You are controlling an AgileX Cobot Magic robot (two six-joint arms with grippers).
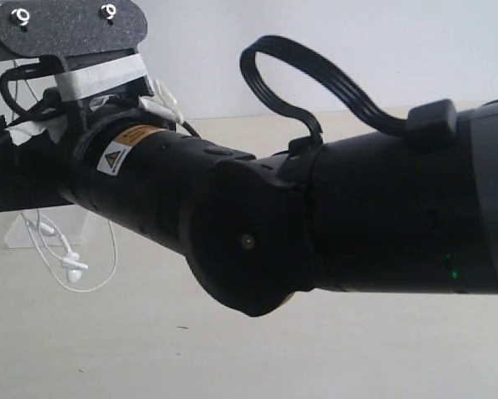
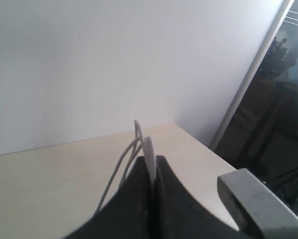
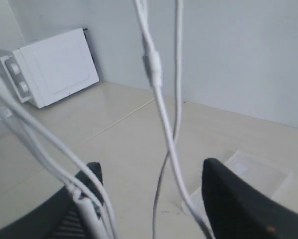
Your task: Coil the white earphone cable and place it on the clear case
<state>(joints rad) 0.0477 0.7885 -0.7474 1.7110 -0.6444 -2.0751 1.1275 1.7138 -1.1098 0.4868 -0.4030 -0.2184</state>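
My left gripper [image 2: 151, 162] is shut on the white earphone cable [image 2: 130, 152], and thin strands curve out from between its black fingers. My right gripper [image 3: 153, 174] is open. Two strands of the cable [image 3: 161, 107], one with an inline lump, hang down through the gap between its fingers [image 3: 91, 174]. More strands drape over that finger. The clear case [image 3: 260, 172] lies flat on the table beyond the other finger. In the exterior view the two earbuds [image 1: 72, 264] and a loop of cable dangle just above the table at the left. Only the right gripper's fingers show there.
A thick black arm [image 1: 315, 224] with a ribbed black cable loop [image 1: 315, 75] fills most of the exterior view. A white box with knobs [image 3: 54, 67] stands at the table's far corner against the wall. The table's edge [image 2: 208, 149] runs close to my left gripper.
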